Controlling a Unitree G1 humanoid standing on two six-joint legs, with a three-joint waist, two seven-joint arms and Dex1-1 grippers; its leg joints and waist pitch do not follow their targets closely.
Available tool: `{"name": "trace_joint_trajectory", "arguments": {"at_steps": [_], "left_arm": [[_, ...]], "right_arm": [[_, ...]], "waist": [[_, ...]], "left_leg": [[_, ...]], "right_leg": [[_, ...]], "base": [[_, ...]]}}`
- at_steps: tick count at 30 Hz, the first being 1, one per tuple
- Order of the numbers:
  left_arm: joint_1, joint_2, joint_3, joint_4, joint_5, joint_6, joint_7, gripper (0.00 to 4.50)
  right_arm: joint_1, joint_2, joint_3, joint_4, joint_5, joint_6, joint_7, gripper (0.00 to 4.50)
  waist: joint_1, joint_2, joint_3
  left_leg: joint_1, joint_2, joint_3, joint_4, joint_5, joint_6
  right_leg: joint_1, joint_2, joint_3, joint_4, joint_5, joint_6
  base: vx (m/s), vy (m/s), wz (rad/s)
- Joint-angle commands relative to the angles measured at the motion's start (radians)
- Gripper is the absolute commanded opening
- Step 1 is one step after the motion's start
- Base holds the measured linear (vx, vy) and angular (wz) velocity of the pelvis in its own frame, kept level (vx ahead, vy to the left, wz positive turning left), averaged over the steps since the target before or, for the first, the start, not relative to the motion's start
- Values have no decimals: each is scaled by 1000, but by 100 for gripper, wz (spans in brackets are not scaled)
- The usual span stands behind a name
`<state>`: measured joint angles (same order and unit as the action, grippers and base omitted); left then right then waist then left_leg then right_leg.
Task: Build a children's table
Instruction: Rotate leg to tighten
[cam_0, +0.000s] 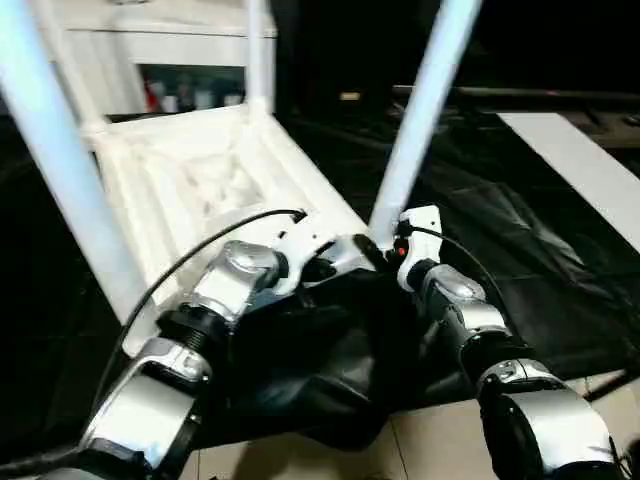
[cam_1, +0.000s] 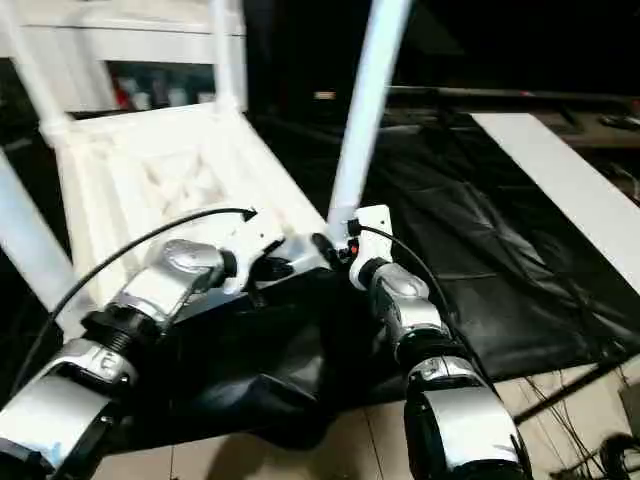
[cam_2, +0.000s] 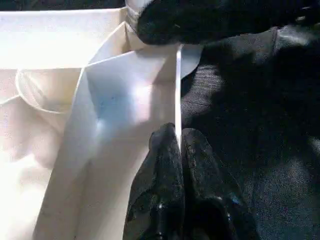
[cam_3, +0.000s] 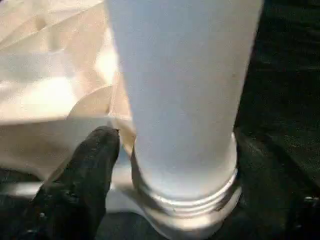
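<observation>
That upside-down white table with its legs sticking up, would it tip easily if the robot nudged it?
Possibly: the table top looks like thin ribbed plastic, probably light. The leg stands tall, so a push high up might rock it. The left gripper pinching the rim likely steadies it.

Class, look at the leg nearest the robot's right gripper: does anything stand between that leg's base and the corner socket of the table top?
Nothing visible does. The leg already sits in the corner socket of the table top, its threads showing at the rim. The left gripper pinches the top's edge, and one black finger of the right gripper lies beside the socket, not in it.
</observation>
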<state>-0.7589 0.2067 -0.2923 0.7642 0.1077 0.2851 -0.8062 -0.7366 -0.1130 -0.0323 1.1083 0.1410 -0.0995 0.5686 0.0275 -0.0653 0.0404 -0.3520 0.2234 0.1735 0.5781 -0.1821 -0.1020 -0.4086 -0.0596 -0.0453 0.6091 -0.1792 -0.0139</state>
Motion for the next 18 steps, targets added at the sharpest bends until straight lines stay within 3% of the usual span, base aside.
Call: {"name": "trace_joint_trajectory", "arguments": {"at_steps": [1,4,8,11,13,14,18], "left_arm": [[18,11,-26,33,26,11,-11,0],[31,39,-34,10,12,-28,-104,0],[85,108,-83,-94,-37,-92,-336,0],[121,158,-112,-168,-64,-94,-451,0],[138,183,-118,-206,-77,-89,-498,0],[142,188,-115,-216,-78,-87,-507,0],[154,204,-106,-240,-86,-76,-525,0]], "right_arm": [[15,15,78,-50,-30,-23,151,374],[42,-33,101,-93,-28,-26,291,374],[76,-100,125,-143,-32,-34,431,374],[101,-133,137,-189,-15,-22,532,374],[119,-152,150,-228,-1,-4,594,374],[127,-158,154,-245,2,-1,618,374],[140,-165,161,-274,14,23,673,374]], "waist": [[3,6,-50],[7,5,-54],[6,7,-59],[7,12,-58],[15,17,-56],[21,16,-55],[29,12,-53]], "left_leg": [[-6,4,4,-66,-262,30],[-6,4,7,-63,-217,52],[-10,7,7,-61,-170,73],[-3,10,12,-60,-163,80],[8,15,14,-61,-176,78],[4,17,14,-63,-174,75],[5,16,16,-64,-198,54]], "right_leg": [[45,-63,33,-89,-345,-171],[50,-63,35,-81,-249,-203],[58,-62,35,-68,-143,-240],[53,-58,36,-61,-81,-272],[47,-58,35,-61,-70,-286],[52,-56,34,-57,-65,-283],[51,-58,36,-61,-117,-264]], "base": [[0,0,0],[0,0,0],[0,0,0],[0,0,0],[0,0,0],[0,0,0],[0,0,0]]}}
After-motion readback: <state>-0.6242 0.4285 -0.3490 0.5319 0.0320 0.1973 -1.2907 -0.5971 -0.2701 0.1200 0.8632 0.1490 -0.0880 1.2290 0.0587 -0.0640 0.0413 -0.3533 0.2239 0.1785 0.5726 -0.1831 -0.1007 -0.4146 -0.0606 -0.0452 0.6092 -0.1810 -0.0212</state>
